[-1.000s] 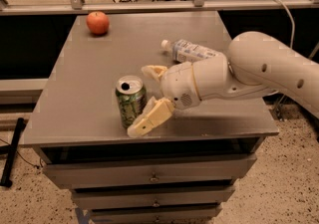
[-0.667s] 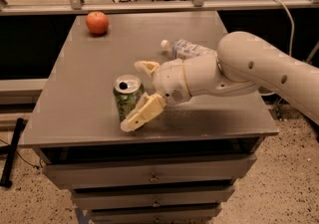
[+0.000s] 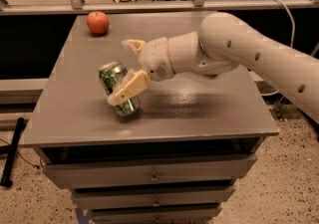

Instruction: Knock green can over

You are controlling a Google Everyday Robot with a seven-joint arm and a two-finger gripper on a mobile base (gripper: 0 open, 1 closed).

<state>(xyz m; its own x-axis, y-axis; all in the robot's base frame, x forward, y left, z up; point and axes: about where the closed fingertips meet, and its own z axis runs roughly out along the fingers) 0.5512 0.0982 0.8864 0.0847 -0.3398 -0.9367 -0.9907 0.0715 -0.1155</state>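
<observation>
The green can (image 3: 111,77) stands on the grey table (image 3: 199,113) left of centre. It is tilted, with its silver top leaning up and to the left. My gripper (image 3: 121,71) is right at the can, with its fingers spread open. The near finger (image 3: 128,87) lies across the front of the can and touches it. The far finger (image 3: 132,45) sits behind and above the can. The clear plastic bottle is hidden behind my arm.
A red apple (image 3: 97,22) sits at the table's back left corner. My arm (image 3: 239,49) reaches in from the right across the back half of the table. Drawers (image 3: 149,175) are under the tabletop. A railing (image 3: 164,4) runs behind the table.
My gripper has moved left against the can. The can, upright before, now tips to the left.
</observation>
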